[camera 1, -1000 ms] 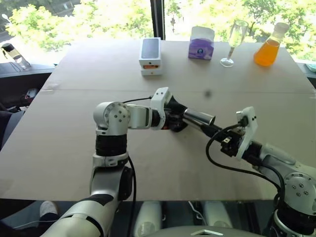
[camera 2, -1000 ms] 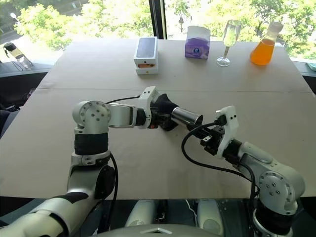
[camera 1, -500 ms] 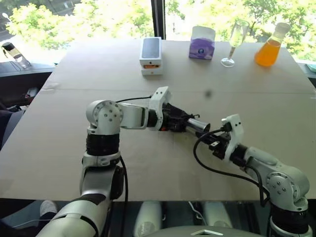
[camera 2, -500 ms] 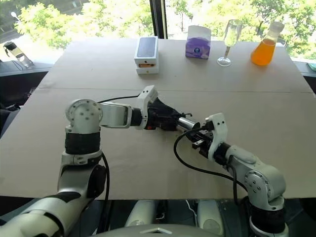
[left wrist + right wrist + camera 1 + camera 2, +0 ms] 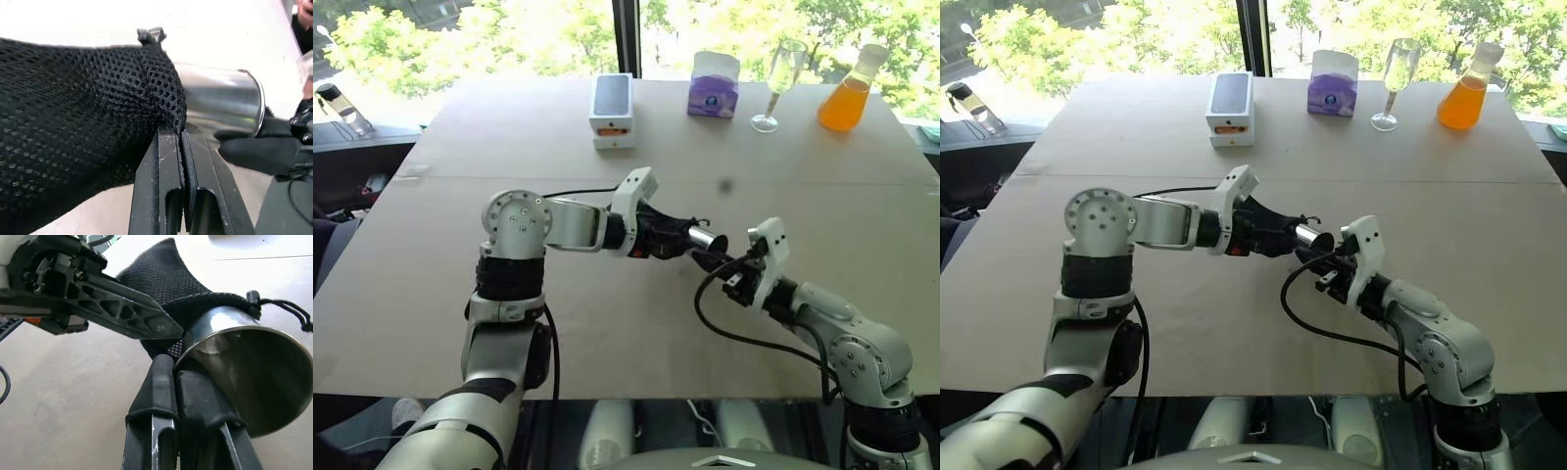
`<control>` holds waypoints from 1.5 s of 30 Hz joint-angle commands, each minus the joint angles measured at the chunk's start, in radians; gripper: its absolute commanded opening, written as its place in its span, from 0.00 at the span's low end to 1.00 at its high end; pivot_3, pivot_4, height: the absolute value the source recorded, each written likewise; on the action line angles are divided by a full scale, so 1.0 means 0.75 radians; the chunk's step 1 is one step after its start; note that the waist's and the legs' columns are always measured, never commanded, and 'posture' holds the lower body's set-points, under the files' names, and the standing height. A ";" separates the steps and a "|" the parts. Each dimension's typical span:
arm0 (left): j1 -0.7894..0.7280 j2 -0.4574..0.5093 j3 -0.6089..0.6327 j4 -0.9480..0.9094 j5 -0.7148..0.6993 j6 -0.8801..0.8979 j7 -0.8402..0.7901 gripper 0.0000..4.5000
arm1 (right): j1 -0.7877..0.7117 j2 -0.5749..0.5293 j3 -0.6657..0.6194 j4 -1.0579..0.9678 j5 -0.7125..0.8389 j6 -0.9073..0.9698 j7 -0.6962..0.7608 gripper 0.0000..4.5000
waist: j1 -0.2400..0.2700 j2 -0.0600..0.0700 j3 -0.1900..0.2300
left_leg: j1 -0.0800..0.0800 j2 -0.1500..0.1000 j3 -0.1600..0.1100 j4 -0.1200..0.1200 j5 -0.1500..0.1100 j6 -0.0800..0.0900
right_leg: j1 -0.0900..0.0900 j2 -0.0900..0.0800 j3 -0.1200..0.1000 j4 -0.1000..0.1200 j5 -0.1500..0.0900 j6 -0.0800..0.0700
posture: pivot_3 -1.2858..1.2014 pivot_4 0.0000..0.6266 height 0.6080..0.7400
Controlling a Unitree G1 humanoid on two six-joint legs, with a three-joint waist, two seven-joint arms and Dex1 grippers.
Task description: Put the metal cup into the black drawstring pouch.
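Large tan table (image 5: 460,284) underneath, bare below both arms — work held up in the air above it, presumably so the fabric hangs free and the mouth stays reachable. Along the far edge, well beyond either gripper: white phone box (image 5: 612,110), purple box (image 5: 713,84), champagne glass (image 5: 783,83), orange flask (image 5: 847,93). None in play.

Left gripper (image 5: 677,241) reaching toward the centre, clenched on the black drawstring pouch (image 5: 73,132) — fingers pinched flat together on the mesh right at the mouth edge, bag body bunched back behind the fingertips toward the wrist. Pinch at the rim probably meant to keep the opening presented sideways toward the other arm.

Right gripper (image 5: 717,262) coming in from the opposite side, closed on the metal cup (image 5: 244,377) — one finger apparently inside the rim and one outside, gripping the wall, though the wrist view makes this hard to confirm. Cup lying roughly horizontal, open end facing back at the right gripper, base end pushed into the pouch mouth.

Cup partly sleeved: mesh over the base half, shiny rim half exposed just ahead of the left fingertips. Rim grip likely chosen so the base enters first.

Cord and toggle (image 5: 288,308) dangling loose beside the pouch mouth, away from the right fingers. Mouth not drawn shut.
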 commanded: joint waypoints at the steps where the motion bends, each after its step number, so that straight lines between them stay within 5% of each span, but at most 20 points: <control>1: -0.088 -0.037 0.096 0.135 -0.019 0.002 0.001 0.00 | -0.083 -0.044 0.133 -0.038 -0.007 -0.127 0.190 0.01 | -0.003 0.000 0.000 | 0.000 0.000 0.000 0.000 0.000 0.000 | 0.000 0.000 0.000 0.000 0.000 0.000 | 0.52 0.24 0.98; 7: -0.184 -0.044 0.130 0.267 -0.056 0.002 -0.037 0.00 | -0.163 -0.089 0.288 0.101 -0.181 -0.378 0.351 0.01 | -0.003 -0.003 0.002 | 0.000 -0.001 0.000 0.000 0.000 0.000 | 0.000 0.000 0.000 -0.001 -0.002 0.003 | 0.52 0.24 0.98; 13: -0.224 -0.051 0.108 0.341 -0.187 0.002 0.000 0.00 | -0.248 0.014 0.275 0.323 -0.348 -0.542 0.242 0.01 | -0.001 -0.004 0.003 | 0.000 0.000 0.000 -0.001 0.000 0.000 | 0.000 -0.001 0.000 -0.001 0.000 0.000 | 0.52 0.24 0.98; 30: -0.082 0.037 0.164 0.397 -0.470 0.002 0.297 0.00 | -0.182 0.286 -0.109 0.280 0.078 -0.428 0.038 0.01 | -0.004 -0.004 0.003 | 0.002 0.000 0.000 -0.005 0.002 -0.003 | 0.000 -0.002 0.000 -0.001 0.000 0.000 | 0.52 0.24 0.98; 45: 0.123 0.035 0.212 0.220 -0.750 -0.234 0.463 0.00 | -0.165 0.274 -0.146 0.246 0.352 -0.298 0.027 0.01 | -0.001 -0.004 0.003 | 0.002 0.000 0.001 -0.007 0.002 -0.003 | -0.001 -0.002 0.000 -0.001 0.001 -0.001 | 0.52 0.24 0.98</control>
